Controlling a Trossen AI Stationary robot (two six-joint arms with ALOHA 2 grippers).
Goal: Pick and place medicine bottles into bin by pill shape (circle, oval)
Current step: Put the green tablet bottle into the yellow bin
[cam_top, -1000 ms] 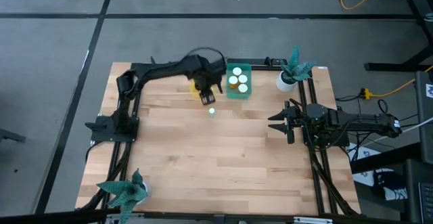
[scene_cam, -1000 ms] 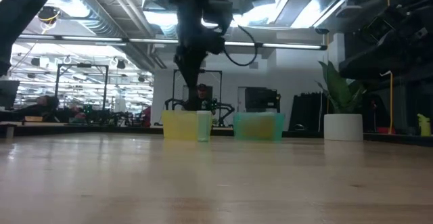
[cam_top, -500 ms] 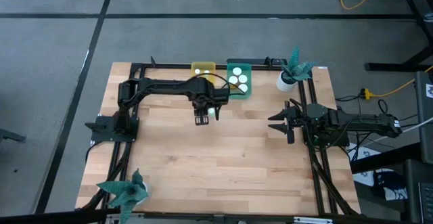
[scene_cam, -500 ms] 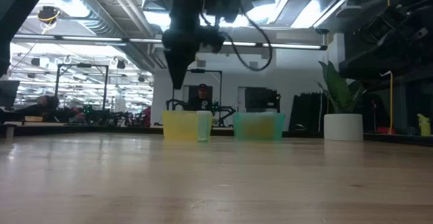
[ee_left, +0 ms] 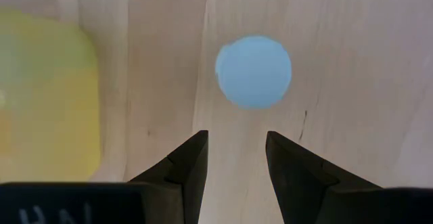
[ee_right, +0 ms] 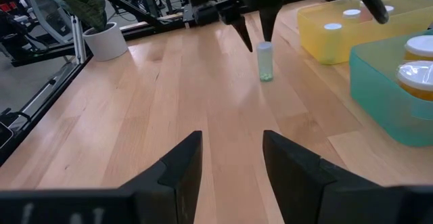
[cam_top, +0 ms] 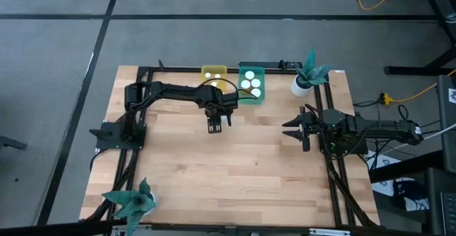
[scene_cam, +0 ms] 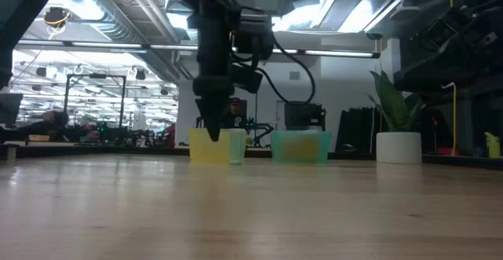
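Observation:
A narrow clear bottle with a pale cap (ee_right: 264, 60) stands upright on its base on the wood table, just in front of the yellow bin (cam_top: 214, 73). In the left wrist view I see its round cap (ee_left: 254, 72) from above. My left gripper (ee_left: 237, 139) is open and points down. It hangs low beside the bottle (scene_cam: 236, 146) without touching it. It also shows in the right wrist view (ee_right: 257, 42). The teal bin (cam_top: 251, 85) stands to the yellow bin's right. My right gripper (cam_top: 288, 131) waits open at the table's right side.
The teal bin (ee_right: 399, 88) holds four white-capped bottles, and the yellow bin (ee_right: 352, 28) holds two small ones. A white plant pot (cam_top: 301, 86) stands at the far right, and a second plant (cam_top: 132, 202) at the near left corner. Bare wood lies between the arms.
My left gripper has come from over the yellow bin toward the table's near edge. It has then gone down beside the standing bottle. The bottle has stayed in place.

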